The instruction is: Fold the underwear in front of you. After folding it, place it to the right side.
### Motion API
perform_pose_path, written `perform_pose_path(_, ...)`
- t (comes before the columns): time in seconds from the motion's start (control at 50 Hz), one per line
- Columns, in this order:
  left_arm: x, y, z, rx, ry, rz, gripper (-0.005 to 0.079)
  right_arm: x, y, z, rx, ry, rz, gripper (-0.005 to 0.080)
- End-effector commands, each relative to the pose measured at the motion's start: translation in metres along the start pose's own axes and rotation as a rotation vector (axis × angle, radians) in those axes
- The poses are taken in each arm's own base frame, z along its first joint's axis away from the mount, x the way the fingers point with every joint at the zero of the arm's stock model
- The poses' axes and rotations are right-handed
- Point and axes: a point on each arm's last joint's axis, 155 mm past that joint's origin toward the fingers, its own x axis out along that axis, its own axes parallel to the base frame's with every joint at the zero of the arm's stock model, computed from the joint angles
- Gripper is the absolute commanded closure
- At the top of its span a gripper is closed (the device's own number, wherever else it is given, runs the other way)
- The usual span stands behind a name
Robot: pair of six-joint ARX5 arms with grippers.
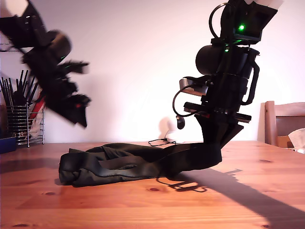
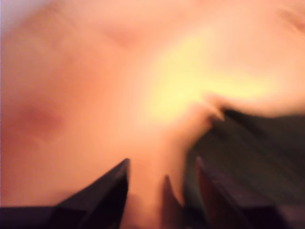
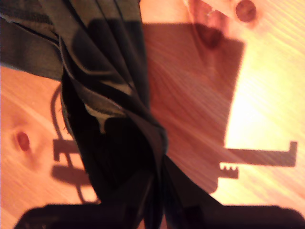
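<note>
The underwear (image 1: 124, 164) is a dark, wrinkled bundle lying on the wooden table (image 1: 143, 210), with one end pulled up toward the exterior view's right. My second gripper (image 1: 217, 143) is shut on that raised end. In the second wrist view the underwear (image 3: 109, 95) runs straight into my second gripper (image 3: 157, 210), and its shadow falls on the wood. My first gripper (image 1: 78, 112) hangs blurred in the air at the exterior view's left, well above the cloth. In the first wrist view my first gripper (image 2: 162, 164) is open and holds nothing, with the underwear (image 2: 257, 143) off to one side.
A wire rack of dark utensils (image 1: 19, 119) stands at the exterior view's back left beside a blue container (image 1: 6, 143). A wooden chair (image 1: 286, 121) stands at the exterior view's right. A thin cable (image 1: 162, 141) lies at the table's far edge.
</note>
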Motion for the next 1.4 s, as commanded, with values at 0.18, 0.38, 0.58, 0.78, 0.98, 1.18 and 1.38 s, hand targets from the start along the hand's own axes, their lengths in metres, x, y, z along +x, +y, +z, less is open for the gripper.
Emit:
perform_pose_path(0.18, -0.004, -0.089, -0.034, 0.180, 0.120, -0.327, 0.0351, -0.004, 0.003, 0.009, -0.019, -0.043, 0.008, 0.0764)
perform_pose_path(0.38, -0.004, -0.125, -0.045, 0.285, 0.192, -0.390, 0.0350, -0.005, 0.013, 0.015, -0.027, -0.072, 0.062, 0.0765)
perform_pose_path(0.58, -0.007, -0.129, -0.067, 0.354, 0.305, -0.372, 0.0347, -0.005, 0.015, 0.016, -0.044, -0.077, 0.073, 0.0764)
perform_pose_path(0.78, -0.009, -0.118, -0.079, 0.397, 0.370, -0.329, 0.0348, -0.005, 0.015, 0.018, -0.045, -0.085, 0.073, 0.0764)
perform_pose_path(0.98, -0.018, -0.127, -0.093, 0.378, 0.428, -0.372, 0.0581, -0.006, 0.018, 0.019, -0.046, -0.092, 0.093, 0.0764)
perform_pose_path(1.18, -0.040, -0.153, -0.116, 0.308, 0.540, -0.482, 0.0763, -0.006, 0.016, 0.020, -0.042, -0.096, 0.090, 0.0764)
perform_pose_path(1.38, -0.057, -0.175, -0.132, 0.175, 0.687, -0.480, 0.0762, -0.007, 0.012, 0.019, -0.033, -0.096, 0.087, 0.0765)
